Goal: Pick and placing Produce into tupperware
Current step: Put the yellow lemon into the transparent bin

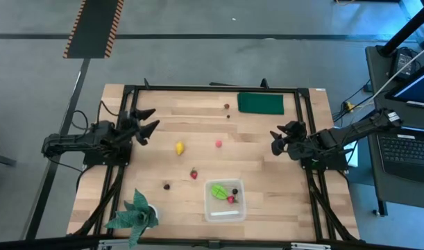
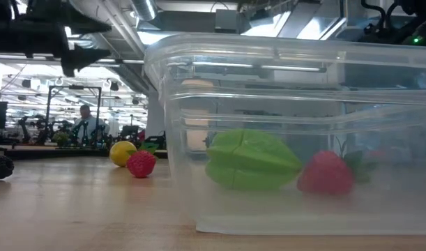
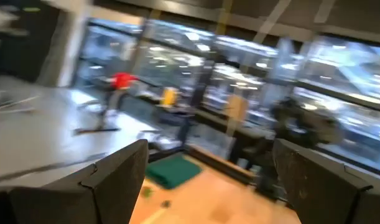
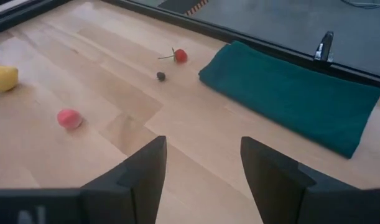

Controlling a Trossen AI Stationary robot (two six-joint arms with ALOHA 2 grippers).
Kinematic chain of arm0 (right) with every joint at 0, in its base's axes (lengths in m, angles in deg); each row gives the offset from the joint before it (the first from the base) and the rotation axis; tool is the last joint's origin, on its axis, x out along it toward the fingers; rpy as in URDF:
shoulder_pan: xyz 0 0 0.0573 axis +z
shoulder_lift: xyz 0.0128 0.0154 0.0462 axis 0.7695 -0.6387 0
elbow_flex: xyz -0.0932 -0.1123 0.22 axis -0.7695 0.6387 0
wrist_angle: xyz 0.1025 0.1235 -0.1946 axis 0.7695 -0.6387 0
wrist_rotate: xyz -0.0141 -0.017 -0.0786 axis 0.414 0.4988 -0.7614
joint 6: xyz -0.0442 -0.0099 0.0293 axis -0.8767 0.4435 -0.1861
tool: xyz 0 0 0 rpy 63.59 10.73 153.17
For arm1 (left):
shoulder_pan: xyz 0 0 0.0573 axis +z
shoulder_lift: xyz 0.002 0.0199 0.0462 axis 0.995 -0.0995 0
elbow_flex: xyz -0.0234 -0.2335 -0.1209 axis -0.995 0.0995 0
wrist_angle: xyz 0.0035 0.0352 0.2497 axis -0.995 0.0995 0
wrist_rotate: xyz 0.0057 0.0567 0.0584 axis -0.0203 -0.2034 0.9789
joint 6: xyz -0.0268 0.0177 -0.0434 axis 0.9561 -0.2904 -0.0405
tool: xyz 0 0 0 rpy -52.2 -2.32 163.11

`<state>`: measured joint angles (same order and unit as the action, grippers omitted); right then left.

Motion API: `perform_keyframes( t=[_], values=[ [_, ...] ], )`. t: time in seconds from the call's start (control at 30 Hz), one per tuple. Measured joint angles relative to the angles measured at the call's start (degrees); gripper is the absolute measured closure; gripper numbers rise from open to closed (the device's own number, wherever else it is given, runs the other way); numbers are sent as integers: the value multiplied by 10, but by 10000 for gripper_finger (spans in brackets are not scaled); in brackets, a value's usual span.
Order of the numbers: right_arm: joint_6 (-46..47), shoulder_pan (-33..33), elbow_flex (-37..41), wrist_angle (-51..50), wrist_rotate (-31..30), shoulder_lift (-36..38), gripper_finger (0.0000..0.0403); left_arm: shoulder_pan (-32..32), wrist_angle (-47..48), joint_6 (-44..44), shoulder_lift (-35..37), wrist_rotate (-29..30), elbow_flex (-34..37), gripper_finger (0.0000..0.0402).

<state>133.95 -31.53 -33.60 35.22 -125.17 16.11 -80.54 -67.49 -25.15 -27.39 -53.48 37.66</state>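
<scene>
The clear tupperware [image 1: 224,201] stands near the table's near edge and fills the low view [image 2: 296,132]. A light green piece [image 2: 251,160] and a red berry [image 2: 326,174] rest on its floor. On the wood lie a yellow lemon [image 1: 180,147], a pink berry [image 1: 218,144], a red strawberry [image 1: 193,173] and a tiny dark piece [image 1: 166,186]. A small stemmed red cherry [image 4: 180,56] and another dark piece [image 4: 160,76] lie beside the pad. My left gripper [image 1: 148,121] hovers open at the table's left side. My right gripper [image 1: 276,141] hovers open at the right side [image 4: 202,168].
A dark green pad [image 1: 261,103] lies by the far edge. A teal leafy plant [image 1: 135,215] stands at the near left corner. A black frame [image 1: 212,88] runs around the table. Bare wood lies between the two grippers, around the loose fruit.
</scene>
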Motion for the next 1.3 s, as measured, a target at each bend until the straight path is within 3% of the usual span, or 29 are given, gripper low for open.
perform_keyframes(
  t=[0.13,0.33,0.83,1.03,1.3],
  values=[
    [-2,-10,0,0,0,0,195,0,13,9,-9,-53,-14,65],
    [-2,-25,0,0,0,0,195,0,86,7,-72,-55,-76,65],
    [-3,-29,0,15,4,0,195,0,244,-156,-362,-53,-330,79],
    [-3,-29,0,27,19,0,195,8,298,39,-441,-30,-407,82],
    [-15,-29,0,32,47,0,195,0,383,135,-528,-5,-464,82]
  ],
)
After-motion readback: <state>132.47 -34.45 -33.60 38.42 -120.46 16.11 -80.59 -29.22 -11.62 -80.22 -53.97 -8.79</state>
